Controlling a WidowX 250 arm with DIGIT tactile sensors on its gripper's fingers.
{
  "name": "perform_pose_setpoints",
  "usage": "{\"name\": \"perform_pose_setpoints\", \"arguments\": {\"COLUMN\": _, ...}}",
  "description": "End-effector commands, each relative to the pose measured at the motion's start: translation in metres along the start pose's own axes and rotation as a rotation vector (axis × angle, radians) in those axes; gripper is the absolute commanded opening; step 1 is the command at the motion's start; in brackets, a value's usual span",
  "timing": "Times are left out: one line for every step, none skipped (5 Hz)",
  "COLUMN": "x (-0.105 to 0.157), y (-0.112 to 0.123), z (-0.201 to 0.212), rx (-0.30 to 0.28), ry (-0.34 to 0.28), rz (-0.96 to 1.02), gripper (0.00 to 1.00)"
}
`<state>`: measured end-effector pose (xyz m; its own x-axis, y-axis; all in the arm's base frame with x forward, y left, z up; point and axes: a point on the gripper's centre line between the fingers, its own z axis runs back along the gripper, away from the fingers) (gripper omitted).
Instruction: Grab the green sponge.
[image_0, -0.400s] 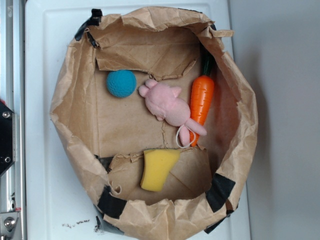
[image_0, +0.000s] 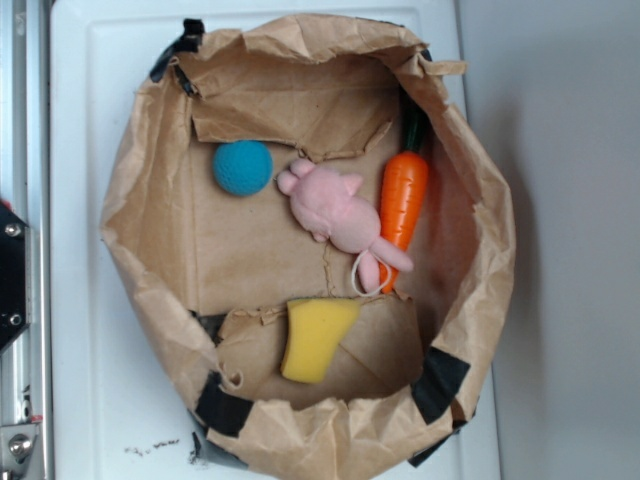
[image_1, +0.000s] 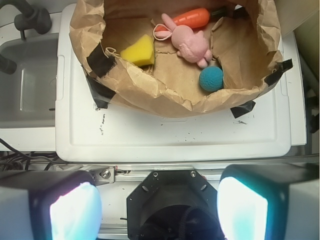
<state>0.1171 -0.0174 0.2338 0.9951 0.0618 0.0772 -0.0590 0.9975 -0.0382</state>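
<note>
Clearly, the end effector (image_1: 158, 210) is hanging released, well apart from the green sponge (image_0: 314, 337), which is lying against the paper bag's (image_0: 150, 300) near wall; descending carelessly is risking snagging that crumpled rim.

Claw (image_1: 159, 207) open, fingers (image_1: 75, 212) apart.
</note>
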Motion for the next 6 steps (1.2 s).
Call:
{"name": "perform_pose_setpoints", "arguments": {"x": 0.101, "y": -0.031, "z": -0.005, "rx": -0.083, "ry": -0.055, "rz": 0.302, "gripper": 1.0}}
{"name": "perform_pose_setpoints", "arguments": {"x": 0.101, "y": -0.031, "z": -0.005, "rx": -0.083, "ry": -0.055, "rz": 0.302, "gripper": 1.0}}
{"name": "perform_pose_setpoints", "arguments": {"x": 0.101, "y": -0.031, "z": -0.005, "rx": -0.083, "ry": -0.055, "rz": 0.302, "gripper": 1.0}}
{"name": "perform_pose_setpoints", "arguments": {"x": 0.101, "y": -0.031, "z": -0.005, "rx": -0.083, "ry": -0.055, "rz": 0.302, "gripper": 1.0}}
{"name": "perform_pose_setpoints", "arguments": {"x": 0.14, "y": -0.007, "z": -0.044, "rx": -0.11, "ry": 0.026, "rz": 0.366, "gripper": 1.0}}
{"name": "perform_pose_setpoints", "arguments": {"x": 0.166, "y": 0.019, "z": -0.082, "rx": -0.075, "ry": -0.005, "rz": 0.432, "gripper": 1.0}}
